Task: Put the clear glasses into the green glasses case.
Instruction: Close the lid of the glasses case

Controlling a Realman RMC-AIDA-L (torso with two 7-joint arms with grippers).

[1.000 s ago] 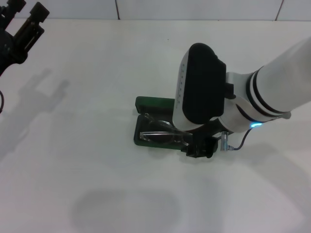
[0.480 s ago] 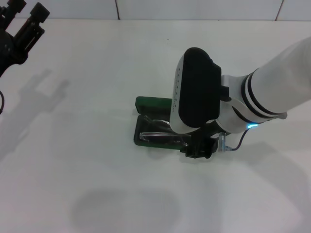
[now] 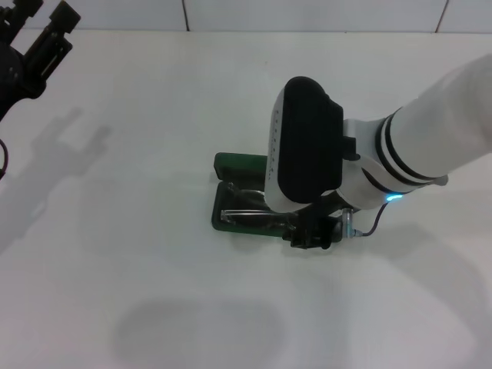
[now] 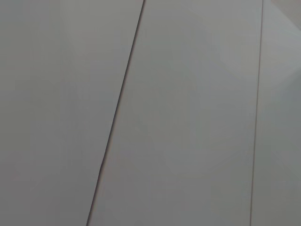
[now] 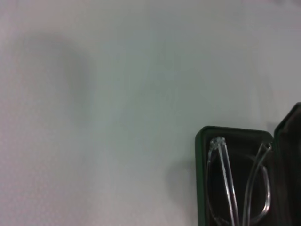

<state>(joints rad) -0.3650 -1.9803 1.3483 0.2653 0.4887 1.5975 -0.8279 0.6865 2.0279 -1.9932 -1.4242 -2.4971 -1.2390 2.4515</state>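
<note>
The green glasses case [image 3: 221, 216] lies open at the middle of the white table, its lid [image 3: 234, 163] raised on the far side. The clear glasses [image 3: 246, 213] rest inside it with their thin arms folded across the lining. My right gripper [image 3: 311, 233] is low at the case's right end, mostly hidden under my white and black wrist. The right wrist view looks down on the case [image 5: 200, 179] with the glasses [image 5: 225, 179] lying in it. My left gripper [image 3: 48, 11] is parked high at the far left, open and holding nothing.
The white table [image 3: 138, 254] carries nothing else, only shadows of my arms. A tiled wall runs behind the far edge. The left wrist view shows only grey wall panels [image 4: 188, 117].
My right arm has drifted slightly left over the case. The glasses and the case have stayed where they were. The left arm is still.
</note>
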